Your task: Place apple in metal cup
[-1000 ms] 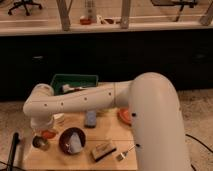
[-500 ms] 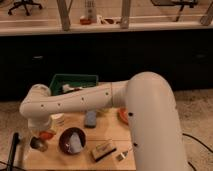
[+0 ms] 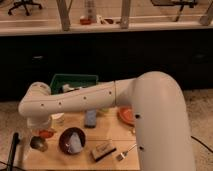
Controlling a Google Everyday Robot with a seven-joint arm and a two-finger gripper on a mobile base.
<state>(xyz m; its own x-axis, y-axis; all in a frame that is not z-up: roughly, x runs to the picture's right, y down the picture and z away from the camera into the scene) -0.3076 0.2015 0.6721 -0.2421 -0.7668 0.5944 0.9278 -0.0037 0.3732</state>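
Observation:
The white arm reaches from the right across the wooden table (image 3: 55,159) and bends down at its left end. My gripper (image 3: 42,130) hangs there, at the table's left side. It is shut on the apple (image 3: 47,133), a small orange-red fruit that shows just under the wrist. The metal cup (image 3: 38,144), small and grey with a dark inside, stands on the table right below and slightly left of the apple. The arm hides most of the gripper.
A dark bowl (image 3: 66,146) holding a pale object stands just right of the cup. A blue object (image 3: 90,118), an orange bowl (image 3: 125,115), a brush-like block (image 3: 102,150) and a fork (image 3: 125,151) lie further right. A green bin (image 3: 75,81) stands behind.
The arm's left end has hardly moved, still holding the apple above the metal cup. The metal cup has shifted slightly left; nothing else on the table has moved.

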